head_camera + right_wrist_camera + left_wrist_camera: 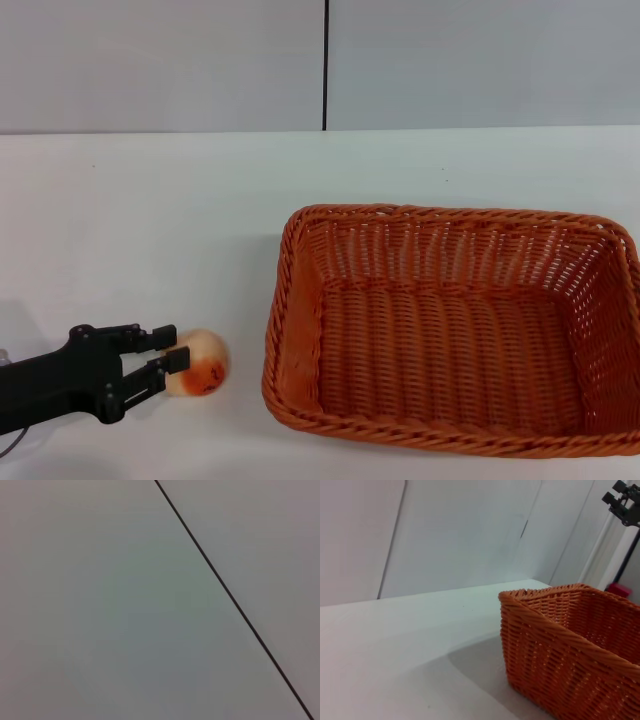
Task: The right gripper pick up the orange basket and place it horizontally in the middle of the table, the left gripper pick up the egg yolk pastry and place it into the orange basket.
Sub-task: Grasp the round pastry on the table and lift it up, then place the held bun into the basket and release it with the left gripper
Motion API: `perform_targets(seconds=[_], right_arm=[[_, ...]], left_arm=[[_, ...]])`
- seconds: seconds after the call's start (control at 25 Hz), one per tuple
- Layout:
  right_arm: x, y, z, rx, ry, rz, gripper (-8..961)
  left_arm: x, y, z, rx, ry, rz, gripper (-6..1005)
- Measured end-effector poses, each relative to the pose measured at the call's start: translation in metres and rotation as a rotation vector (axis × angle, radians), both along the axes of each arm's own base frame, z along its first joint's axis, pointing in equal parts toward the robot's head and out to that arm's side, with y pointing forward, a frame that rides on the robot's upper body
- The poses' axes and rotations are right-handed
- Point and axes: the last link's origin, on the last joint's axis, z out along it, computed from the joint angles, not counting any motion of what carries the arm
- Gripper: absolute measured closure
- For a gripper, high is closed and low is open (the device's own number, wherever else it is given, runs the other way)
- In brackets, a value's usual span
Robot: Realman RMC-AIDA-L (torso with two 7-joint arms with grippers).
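The egg yolk pastry (pixel 203 361), a small cream dome with an orange-red blotch, rests on the white table (pixel 150 220) at the front left. My left gripper (pixel 170 348) reaches in from the left edge. Its black fingers (pixel 176 359) stand close together and press on the pastry's left side. The orange basket (pixel 450 325) lies flat with its long side across the table, right of the pastry and apart from it, with nothing inside. In the left wrist view the orange basket (pixel 570 645) shows one corner and a woven side. My right gripper is in view at the top right there.
A grey wall with a dark vertical seam (pixel 325 65) runs behind the table. In the left wrist view a black stand (pixel 625 510) with a red base stands beyond the basket. Bare tabletop lies behind and left of the basket.
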Motion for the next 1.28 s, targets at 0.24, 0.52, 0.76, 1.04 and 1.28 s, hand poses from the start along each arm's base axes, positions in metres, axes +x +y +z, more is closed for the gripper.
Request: perform_targets(seconds=[0.24, 0.52, 0.76, 1.04, 1.28], right_arm=[[0.001, -0.001, 0.001, 0.005, 0.002, -0.003, 416], [0.001, 0.001, -0.001, -0.001, 0.012, -0.004, 416], [0.001, 0.001, -0.002, -0.003, 0.016, -0.008, 416], [-0.001, 0.003, -0.004, -0.009, 0.018, 0.0, 416], [0.0, 0.001, -0.008, -0.012, 0.038, -0.004, 416]], left_arm=[[0.002, 0.001, -0.002, -0.007, 0.003, -0.014, 667], [0.007, 0.003, 0.009, 0.025, -0.038, -0.031, 922], [0.015, 0.008, 0.037, 0.191, -0.165, -0.04, 953], [0.062, 0.028, 0.043, 0.285, -0.382, -0.203, 924], [0.097, 0.043, 0.01, 0.14, -0.452, -0.304, 899]])
